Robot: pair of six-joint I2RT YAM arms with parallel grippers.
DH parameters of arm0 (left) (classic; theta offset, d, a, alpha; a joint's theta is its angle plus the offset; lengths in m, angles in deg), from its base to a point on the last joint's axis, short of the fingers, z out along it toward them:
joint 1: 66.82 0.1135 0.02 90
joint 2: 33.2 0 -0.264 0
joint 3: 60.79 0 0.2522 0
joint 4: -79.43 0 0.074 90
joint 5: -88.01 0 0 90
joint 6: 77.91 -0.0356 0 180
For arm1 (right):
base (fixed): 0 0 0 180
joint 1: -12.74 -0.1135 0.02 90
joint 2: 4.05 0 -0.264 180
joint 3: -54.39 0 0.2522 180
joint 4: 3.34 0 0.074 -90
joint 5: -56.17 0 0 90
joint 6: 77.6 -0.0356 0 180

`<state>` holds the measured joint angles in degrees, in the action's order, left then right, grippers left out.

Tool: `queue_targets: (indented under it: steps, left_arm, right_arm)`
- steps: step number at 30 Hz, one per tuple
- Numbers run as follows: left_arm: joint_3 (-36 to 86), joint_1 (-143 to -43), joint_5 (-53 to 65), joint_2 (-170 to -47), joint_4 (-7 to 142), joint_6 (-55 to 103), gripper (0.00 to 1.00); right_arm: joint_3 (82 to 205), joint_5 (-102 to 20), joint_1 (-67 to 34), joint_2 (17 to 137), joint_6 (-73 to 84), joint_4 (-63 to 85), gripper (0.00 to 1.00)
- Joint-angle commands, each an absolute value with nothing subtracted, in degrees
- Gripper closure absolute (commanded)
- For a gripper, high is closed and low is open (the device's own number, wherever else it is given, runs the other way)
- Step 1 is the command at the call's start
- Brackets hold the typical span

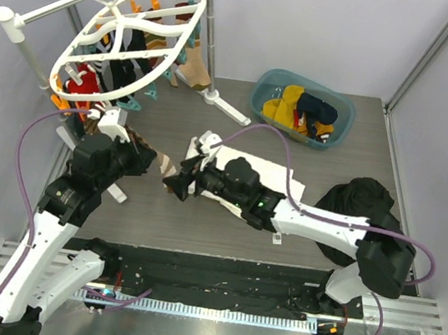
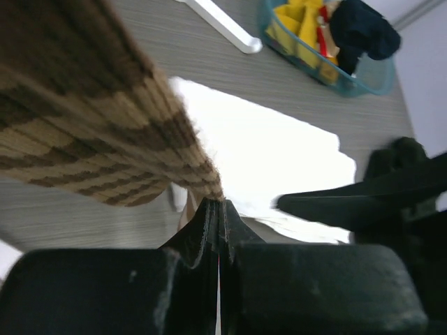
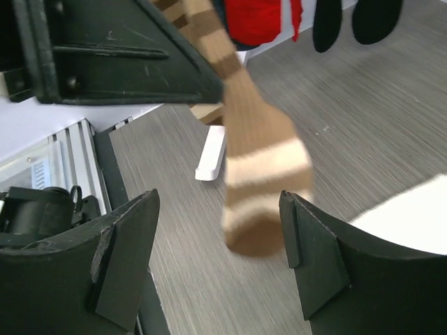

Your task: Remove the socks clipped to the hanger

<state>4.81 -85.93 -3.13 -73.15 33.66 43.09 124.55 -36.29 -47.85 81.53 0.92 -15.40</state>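
The left wrist view shows what the overhead view cannot. The left end effector (image 2: 218, 209) is shut tight, its two fingers pressed together on the edge of a brown-and-cream striped fabric sock (image 2: 91, 125) that fills the upper left of that view.

The right wrist view gives the other end: the same sock hangs down from under the left end effector's black body. Its toe end lies between the wide-apart fingers of the right end effector (image 3: 218, 202), which grips nothing — whether a finger touches the sock I cannot tell.

From above, the two end effectors meet over the grey worktop (image 1: 157, 217), below and right of the white plastic oval hanger (image 1: 110, 26). The hanger hangs on a white pole stand (image 1: 8, 19), with red, black and tan socks (image 1: 85, 79) clipped under it.

A flat white cloth (image 1: 269, 173) lies just behind the right arm. A teal plastic basin (image 1: 346, 110) holding yellow and dark socks (image 1: 289, 101) sits at the back, and a black garment heap (image 1: 366, 201) lies to the right.
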Motion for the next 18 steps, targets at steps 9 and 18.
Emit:
queue_targets:
  steps: [9,18]
  left_arm:
    - [8.8,-85.7,8.9,-70.7,33.8,48.4,1.0]
    - [16.2,-85.7,-7.7,-66.7,22.3,49.0,0.39]
  right_arm:
    - [138.4,-18.4,-50.9,93.4,7.0,-20.6,0.93]
    - [135.0,-17.0,-50.9,89.2,5.6,-22.9,0.99]
